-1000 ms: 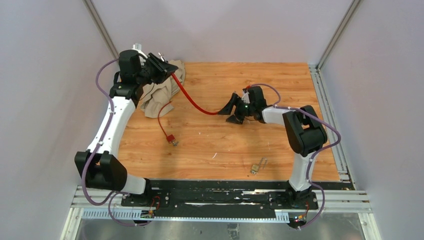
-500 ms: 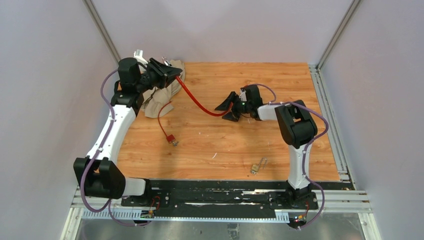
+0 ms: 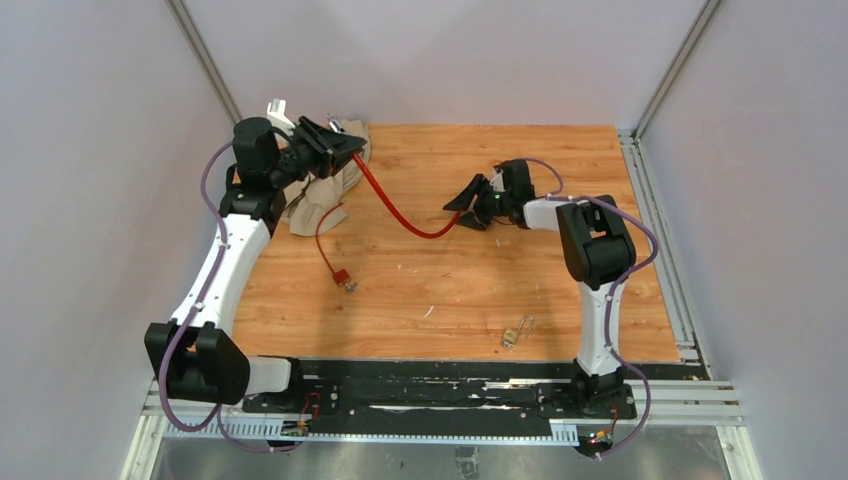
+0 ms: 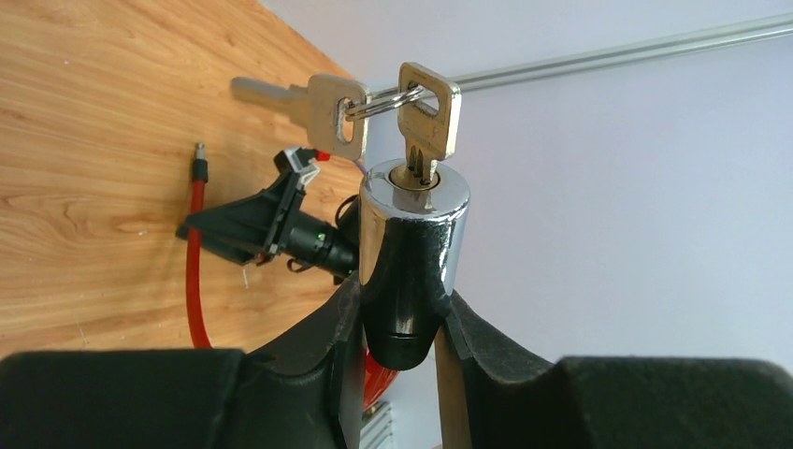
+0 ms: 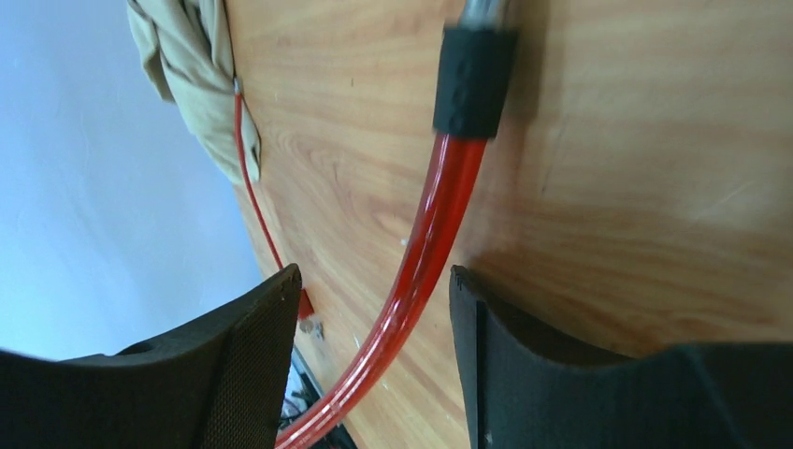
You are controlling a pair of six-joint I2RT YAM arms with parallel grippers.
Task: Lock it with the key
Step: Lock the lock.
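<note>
- Your left claw (image 4: 400,337) is clamped on the chrome lock cylinder (image 4: 411,215), at the far-left corner of the desk (image 3: 560,300) by the beige cloth (image 3: 318,197).
- The key (image 4: 439,131) sits in the cylinder's keyhole, and a second key (image 4: 323,103) hangs from the same ring (both silver-grey).
- Your right claw (image 5: 369,360) is spread wide, with the red cable (image 5: 425,243) running between its fingers and seemingly touching neither.
- The cable's black-sleeved end (image 5: 472,79) lies just beyond those fingers.

Top overhead, wide; wrists close, sharing red cable (image 5: 421,262).
</note>
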